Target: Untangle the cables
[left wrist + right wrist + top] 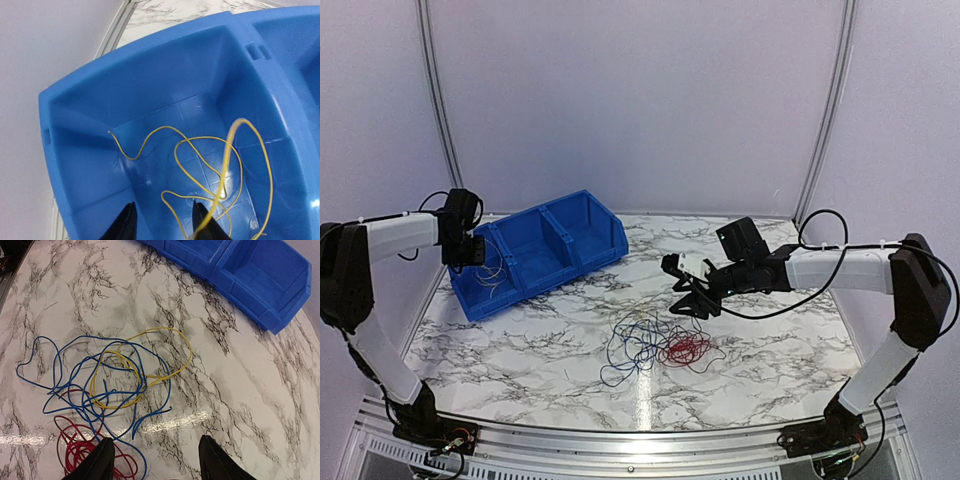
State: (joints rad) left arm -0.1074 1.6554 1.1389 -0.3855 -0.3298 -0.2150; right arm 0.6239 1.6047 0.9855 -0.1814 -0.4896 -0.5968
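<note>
The tangle of cables (pixel 655 345) lies on the marble table in front of the right arm: blue loops (pixel 100 370), a yellow wire (pixel 165 352) and a red bundle (pixel 80 450), interlaced. My right gripper (pixel 156 462) hovers above its far edge, open, with nothing between its fingers. A separate yellow wire (pixel 200 150) lies coiled in the leftmost compartment of the blue bin (pixel 150 75). My left gripper (pixel 164 225) hangs open over that compartment, and one strand of this wire runs past its right finger (pixel 202 222).
The blue bin (pixel 560 272) has three compartments and stands at the table's back left. White walls with metal rails close in the back and sides. The right arm's black cord (pixel 820 225) loops above its forearm.
</note>
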